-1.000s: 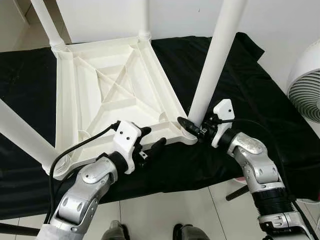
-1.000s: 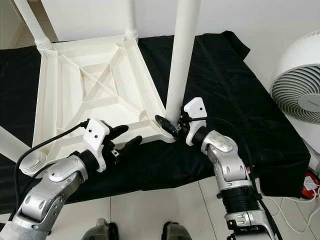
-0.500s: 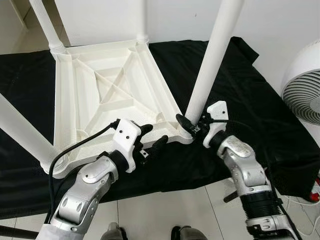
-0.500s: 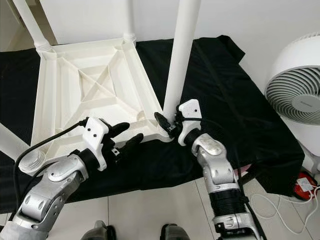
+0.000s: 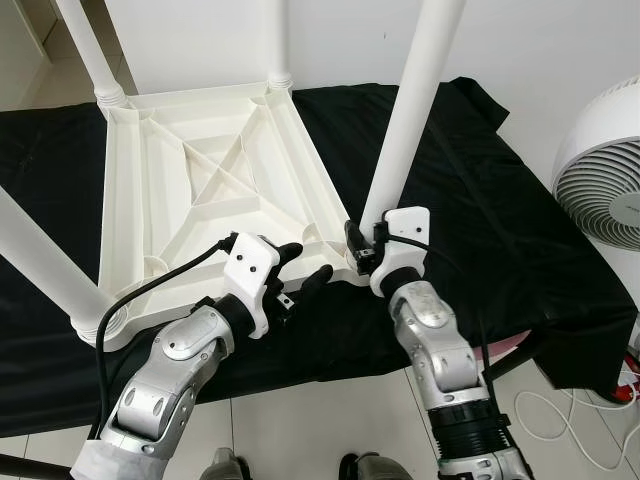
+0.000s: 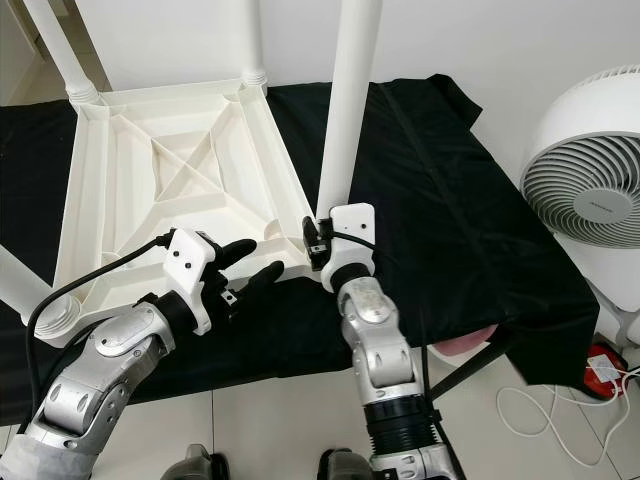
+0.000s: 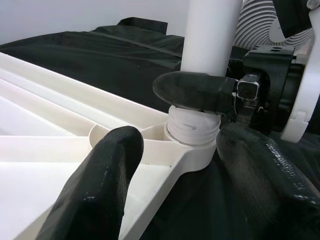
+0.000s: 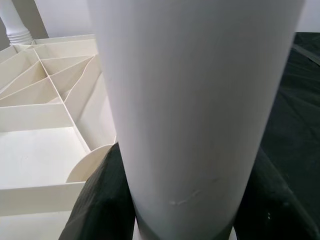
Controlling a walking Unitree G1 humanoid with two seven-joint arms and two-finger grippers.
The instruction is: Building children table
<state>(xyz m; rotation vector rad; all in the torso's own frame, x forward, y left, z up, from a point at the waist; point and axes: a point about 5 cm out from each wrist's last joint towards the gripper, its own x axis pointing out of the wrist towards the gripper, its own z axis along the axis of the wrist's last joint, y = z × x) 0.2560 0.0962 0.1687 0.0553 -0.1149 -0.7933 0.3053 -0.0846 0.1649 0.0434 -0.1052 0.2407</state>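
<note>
The white plastic table top (image 5: 200, 200) lies upside down on a black cloth (image 5: 500, 200). Its ribbed underside faces up. At its near right corner a white leg (image 5: 405, 120) stands upright in its socket (image 7: 192, 127). My right gripper (image 5: 362, 245) is shut on the base of this leg, and its black fingers (image 8: 100, 200) press both sides of the tube (image 8: 200, 100). My left gripper (image 5: 300, 265) is open at the table's near rim, just left of that corner. One of its fingers (image 7: 100, 185) is over the rim and the other is over the cloth.
Three more white legs stand in the other corners: far left (image 5: 90, 50), far right (image 5: 275, 40) and near left (image 5: 40, 260). A white fan (image 5: 600, 170) stands to the right of the cloth. A cable (image 5: 560, 420) lies on the tiled floor below it.
My right wrist has swung round the leg's base from its right side to its near side, still shut on it. The left gripper has kept its place.
</note>
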